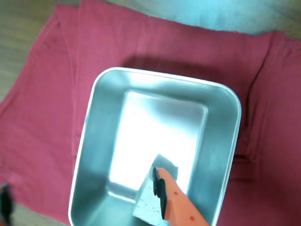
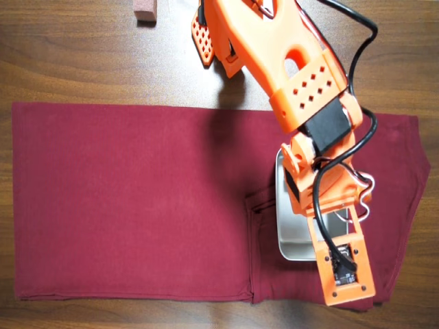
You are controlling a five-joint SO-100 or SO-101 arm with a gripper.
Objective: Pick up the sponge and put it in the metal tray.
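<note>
Overhead, arm point(image 2: 302, 89) over metal tray point(image 2: 288, 236), tool point(image 1: 157, 197) open above sponge point(image 1: 148, 200).

A wooden table point(image 2: 82, 62) carries a dark-red cloth point(image 2: 130, 205) and a pinkish-brown block point(image 2: 145, 11).

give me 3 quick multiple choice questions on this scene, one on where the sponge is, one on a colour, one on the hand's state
1. Where is the sponge?
A. inside the metal tray
B. on the bare wood
C. on the cloth beside the tray

2. What colour is the cloth under the tray?
A. blue
B. dark red
C. white

3. What is the hand doing?
A. hanging open far from the sponge
B. gripping the tray's rim
C. open just above the sponge

Answers: 1 A, the wrist view shows it within the rim. 2 B, both views show red fabric. 3 C, the fingers are wide apart above the sponge.
</note>
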